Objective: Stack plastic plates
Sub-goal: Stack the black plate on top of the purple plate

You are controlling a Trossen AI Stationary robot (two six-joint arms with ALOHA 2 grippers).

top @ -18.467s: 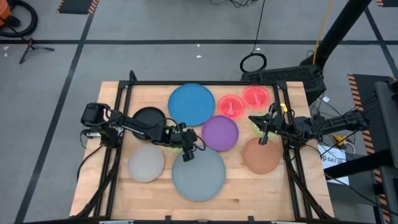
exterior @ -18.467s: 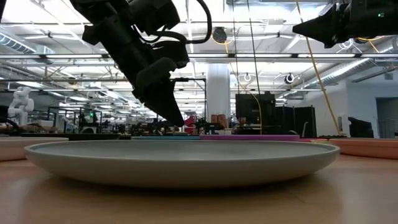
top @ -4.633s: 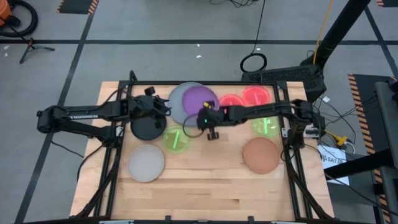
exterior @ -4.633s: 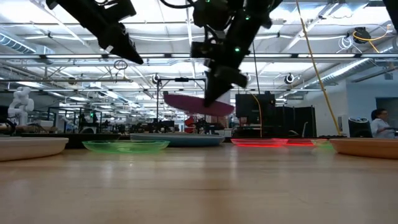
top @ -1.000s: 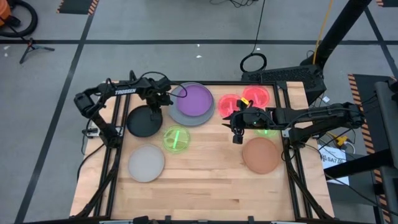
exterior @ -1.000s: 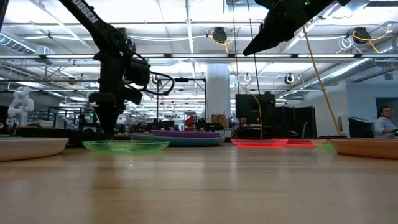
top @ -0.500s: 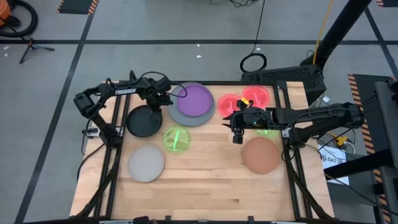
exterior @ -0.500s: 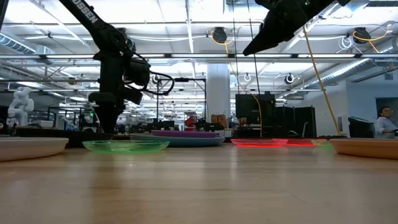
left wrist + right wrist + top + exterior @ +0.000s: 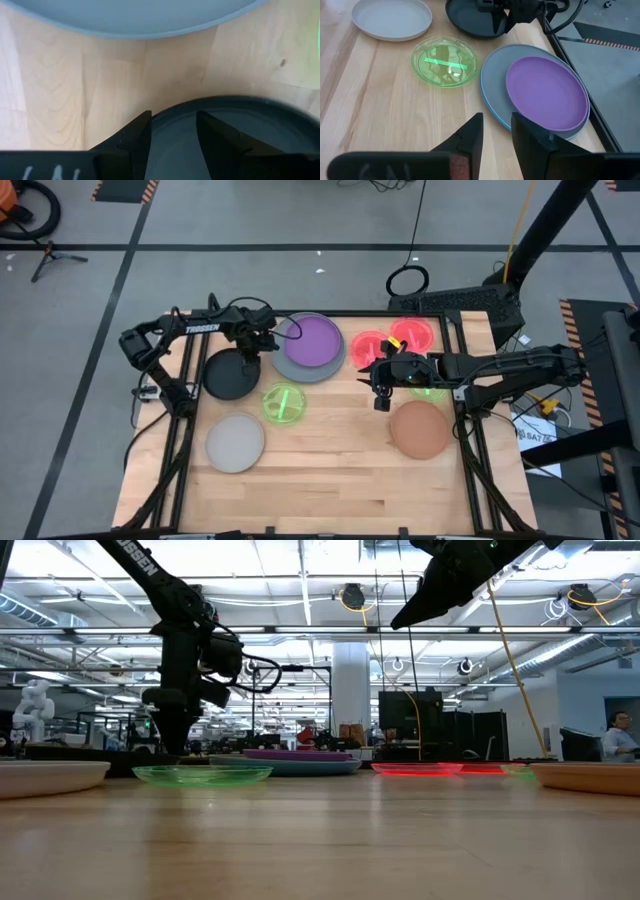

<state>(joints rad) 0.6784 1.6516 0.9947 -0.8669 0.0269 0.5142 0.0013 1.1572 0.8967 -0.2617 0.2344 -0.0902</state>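
A purple plate (image 9: 320, 340) lies on a large grey plate (image 9: 289, 361) at the far middle of the table; a blue rim (image 9: 489, 113) shows under the grey one. Left of this stack a black plate (image 9: 228, 377) rests flat on the table. My left gripper (image 9: 250, 358) points straight down, open, over the black plate's far right rim. My right gripper (image 9: 380, 400) hangs open in the air near the table's right side, between a pink-red plate (image 9: 371, 349) and a brown plate (image 9: 419, 430), with nothing between its fingers. My left gripper (image 9: 172, 117) comes from above with its open fingers on either side of the black plate's rim (image 9: 172, 111), one finger (image 9: 140, 132) outside it and one (image 9: 215, 132) over the plate's inside. I cannot tell whether they touch the rim. The plate lies flat on the table.
A green plate (image 9: 284, 402) lies near the middle and a pale grey plate (image 9: 236, 443) at the near left. A second pink-red plate (image 9: 412, 333) and another green one (image 9: 430, 387) sit under the right arm. Black frame rails (image 9: 185, 430) run along both table sides.
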